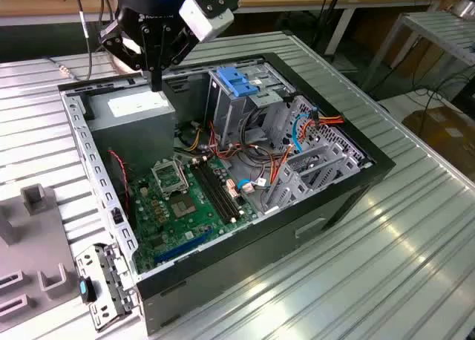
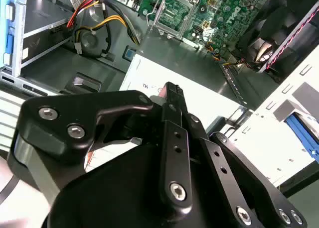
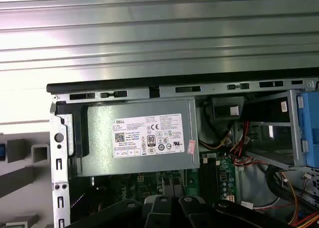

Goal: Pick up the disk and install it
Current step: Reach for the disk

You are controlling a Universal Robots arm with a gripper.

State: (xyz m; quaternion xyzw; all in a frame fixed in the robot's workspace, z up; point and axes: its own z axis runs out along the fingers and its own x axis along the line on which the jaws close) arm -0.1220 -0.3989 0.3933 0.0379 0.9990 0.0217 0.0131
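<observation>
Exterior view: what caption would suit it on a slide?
Robot gripper hovering over the grey power supply inside an open computer case.

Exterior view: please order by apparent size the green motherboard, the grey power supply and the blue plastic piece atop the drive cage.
Green motherboard
Grey power supply, close behind and farther back, so unsure
Blue plastic piece, clearly smallest

Tool [image 1: 156, 80] over power supply [image 1: 137, 108]; drive cage [image 1: 236, 84] beside, inside case [image 1: 245, 245].
</observation>
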